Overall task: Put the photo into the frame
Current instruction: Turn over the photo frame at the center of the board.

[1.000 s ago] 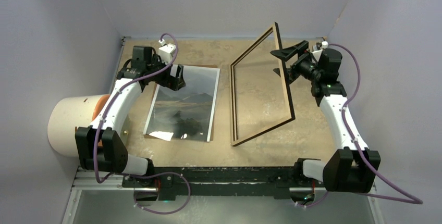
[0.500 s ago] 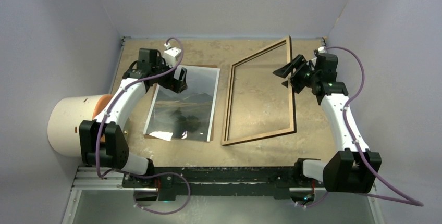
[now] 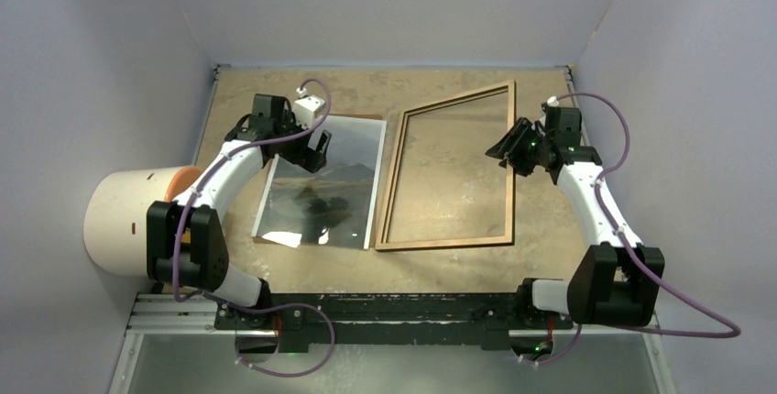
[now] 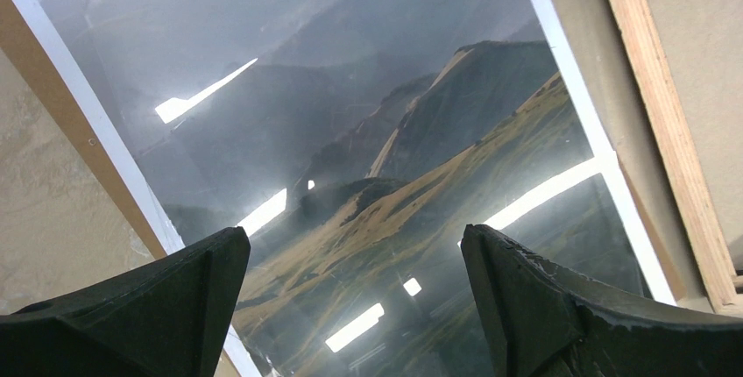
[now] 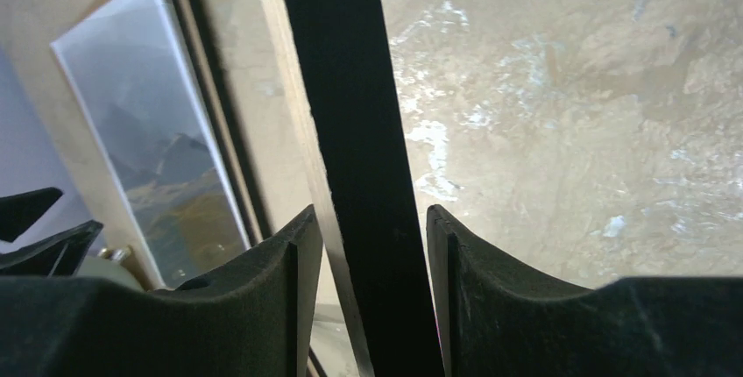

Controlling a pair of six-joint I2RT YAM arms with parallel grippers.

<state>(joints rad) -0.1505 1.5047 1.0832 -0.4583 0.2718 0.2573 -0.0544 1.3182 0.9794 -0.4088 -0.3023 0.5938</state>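
Observation:
The photo (image 3: 321, 183) lies face up left of centre, showing grey mountains over brownish hills (image 4: 350, 114). My left gripper (image 3: 316, 149) hovers over its far end, open, with nothing between its fingers (image 4: 350, 237). The frame (image 3: 444, 243) is wood-brown back up to the right of the photo, tilted with its right side raised. My right gripper (image 3: 507, 147) sits on its right rail. In the right wrist view that dark rail (image 5: 350, 88) fills the space between the fingers, which press close on both sides (image 5: 372, 212). The photo (image 5: 149, 131) shows beyond the frame.
A brown backing board (image 4: 53, 70) lies under the photo, sticking out along its left edge. A large white and orange cylinder (image 3: 119, 220) stands at the table's left edge beside the left arm. The frame's left rail (image 4: 666, 114) runs just right of the photo.
The frame swung down from steeply tilted to a gentler tilt, its right rail lowering with my right gripper, whose jaws narrowed onto the rail. My left gripper lowered over the photo.

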